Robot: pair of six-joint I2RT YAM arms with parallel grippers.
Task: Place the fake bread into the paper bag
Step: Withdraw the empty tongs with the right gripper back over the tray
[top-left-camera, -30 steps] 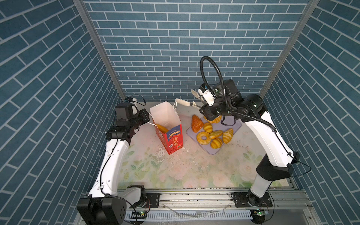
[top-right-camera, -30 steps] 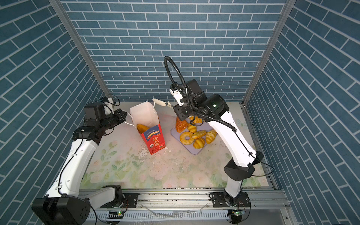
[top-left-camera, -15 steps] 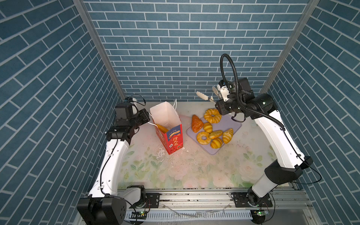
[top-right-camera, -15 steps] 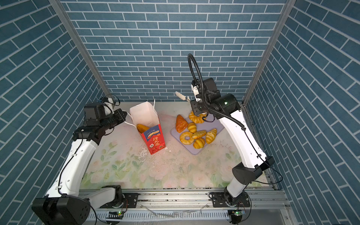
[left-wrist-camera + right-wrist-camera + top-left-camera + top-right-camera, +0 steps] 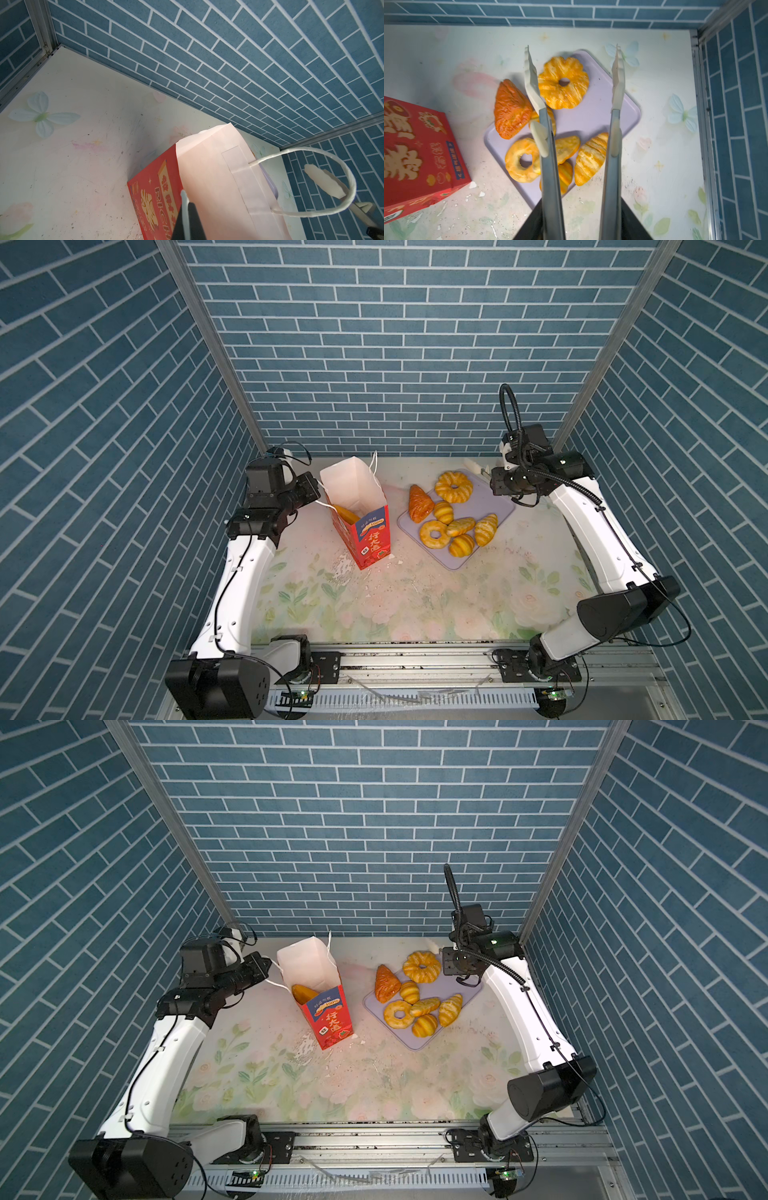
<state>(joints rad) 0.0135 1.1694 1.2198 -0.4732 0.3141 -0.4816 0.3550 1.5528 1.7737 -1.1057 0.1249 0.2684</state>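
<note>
The red paper bag (image 5: 371,536) (image 5: 330,1021) stands open at mid-left, with one golden loaf (image 5: 346,514) inside. My left gripper (image 5: 312,488) (image 5: 188,216) is shut on its white cord handle (image 5: 185,204). More fake bread lies on a lilac tray (image 5: 487,506): a large ring donut (image 5: 454,487) (image 5: 563,83), a red-brown croissant (image 5: 419,502) (image 5: 511,110), a smaller donut (image 5: 434,534) and several rolls. My right gripper (image 5: 496,483) (image 5: 580,216) holds metal tongs (image 5: 616,87), whose white tips stand apart and empty above the tray's far end.
Blue brick walls close in the back and both sides, and the right gripper is near the back right corner. White crumbs (image 5: 347,568) lie on the floral table in front of the bag. A metal rail (image 5: 415,659) runs along the front edge.
My right arm has swung right and back, from beside the bag's mouth to the tray's far right end, carrying the empty tongs. The left gripper and the bag have not moved.
</note>
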